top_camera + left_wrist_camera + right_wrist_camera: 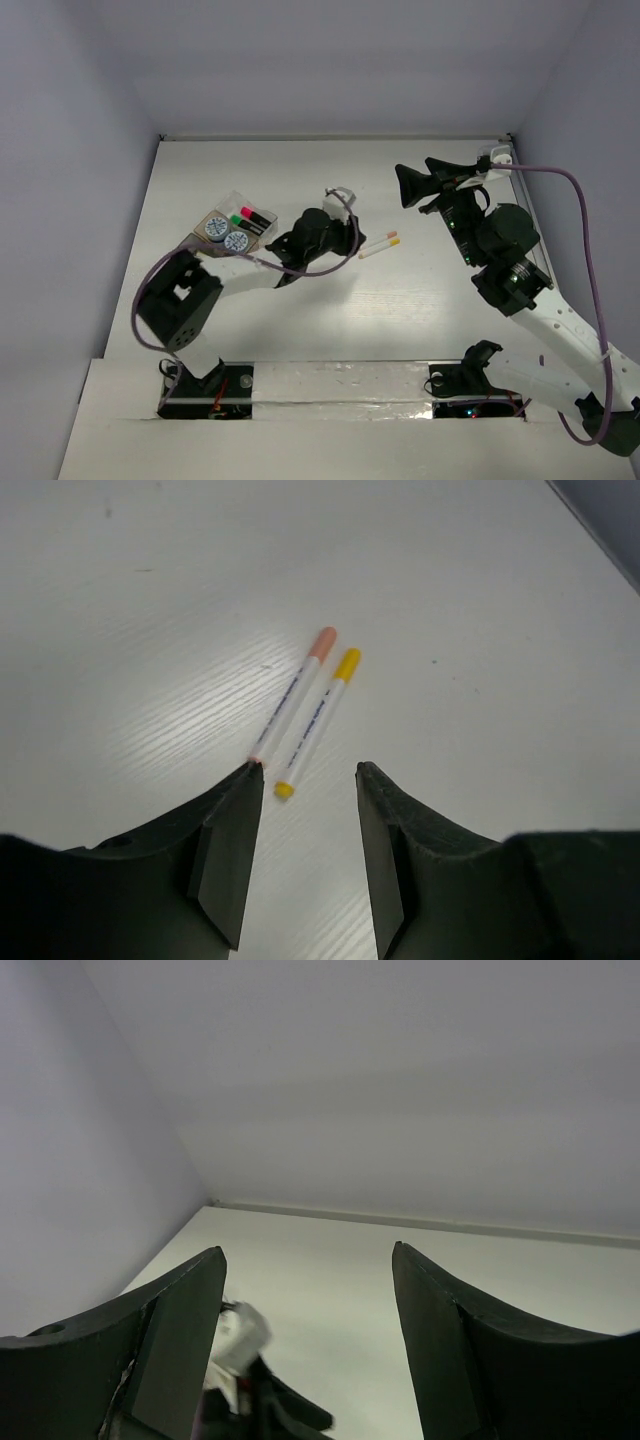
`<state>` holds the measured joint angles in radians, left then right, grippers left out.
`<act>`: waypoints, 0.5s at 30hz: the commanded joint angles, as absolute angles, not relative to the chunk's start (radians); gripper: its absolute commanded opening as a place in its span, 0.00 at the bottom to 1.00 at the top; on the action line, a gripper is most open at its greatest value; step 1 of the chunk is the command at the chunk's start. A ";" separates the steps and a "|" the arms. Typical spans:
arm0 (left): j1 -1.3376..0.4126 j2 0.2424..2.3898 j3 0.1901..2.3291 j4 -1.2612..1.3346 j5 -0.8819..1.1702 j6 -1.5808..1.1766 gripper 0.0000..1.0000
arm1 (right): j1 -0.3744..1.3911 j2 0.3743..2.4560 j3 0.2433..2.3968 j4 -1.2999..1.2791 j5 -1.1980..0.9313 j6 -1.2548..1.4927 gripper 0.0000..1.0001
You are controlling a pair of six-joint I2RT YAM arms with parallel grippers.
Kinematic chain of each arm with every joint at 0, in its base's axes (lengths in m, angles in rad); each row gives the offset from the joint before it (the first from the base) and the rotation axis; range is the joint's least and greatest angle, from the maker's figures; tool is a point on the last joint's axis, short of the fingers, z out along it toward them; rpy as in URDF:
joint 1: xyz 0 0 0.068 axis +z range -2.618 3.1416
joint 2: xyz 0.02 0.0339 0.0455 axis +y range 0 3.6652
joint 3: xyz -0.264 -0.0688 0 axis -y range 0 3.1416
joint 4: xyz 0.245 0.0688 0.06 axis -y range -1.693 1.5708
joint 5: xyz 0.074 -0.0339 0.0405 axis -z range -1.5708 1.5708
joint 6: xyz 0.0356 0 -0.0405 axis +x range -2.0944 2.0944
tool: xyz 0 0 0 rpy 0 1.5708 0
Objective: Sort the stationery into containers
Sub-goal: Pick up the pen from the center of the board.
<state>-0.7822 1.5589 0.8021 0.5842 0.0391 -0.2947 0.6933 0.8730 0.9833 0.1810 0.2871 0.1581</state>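
Left gripper [308, 770] is hanging released, jaws apart and empty, just short of two white pens [318, 720] lying side by side on the table [480, 630]. Right gripper [308, 1290] is hovering raised, jaws spread, gripping nothing. Markers [255, 216] and discs [237, 241] are sitting in the trays [203, 220].

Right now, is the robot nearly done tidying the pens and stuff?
Mostly. Markers and round discs already sit in the trays. Nothing is held: the left jaws stand open and empty near two white pens lying on the table. Those two are what's left.
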 commanded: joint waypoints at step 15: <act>-0.841 2.006 1.255 0.405 0.244 -0.048 0.38 | 0.690 0.893 1.034 0.196 0.282 0.150 0.73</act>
<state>-0.8249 1.9923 1.1908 0.4294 0.2111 -0.0940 0.6933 0.8913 0.9871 0.1780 0.2871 0.1574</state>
